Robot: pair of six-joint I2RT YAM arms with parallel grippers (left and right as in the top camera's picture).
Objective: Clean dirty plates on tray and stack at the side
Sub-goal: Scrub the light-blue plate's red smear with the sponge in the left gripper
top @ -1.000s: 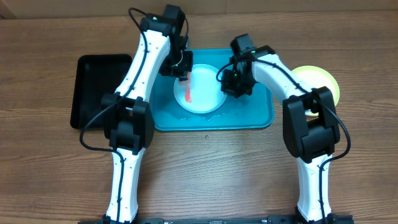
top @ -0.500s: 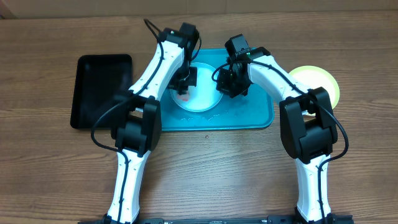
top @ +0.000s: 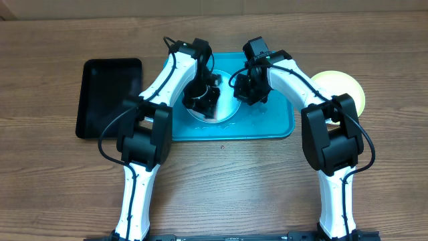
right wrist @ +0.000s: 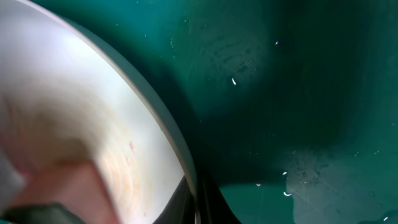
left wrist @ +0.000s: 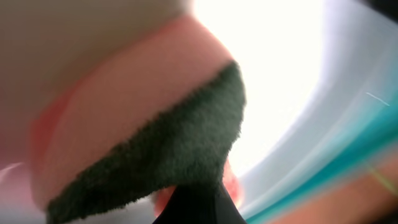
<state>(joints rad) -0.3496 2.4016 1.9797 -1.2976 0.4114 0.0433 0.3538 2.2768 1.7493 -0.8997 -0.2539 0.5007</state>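
Two grippers meet at a round pale plate (top: 227,109) on the large turquoise plastic tray (top: 271,124). Overhead hides the contact; the left wrist view shows the left gripper (top: 200,100) clenched on a pink-red sponge with a dark green scouring layer, the right wrist view the right gripper (top: 249,90) pinching the plate's rim.

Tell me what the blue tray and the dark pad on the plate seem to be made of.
Tray: probably plastic, smooth and glossy, with droplets beading on it. Pad: looks like the dark green scouring layer of a sponge, given its fuzzy edge.
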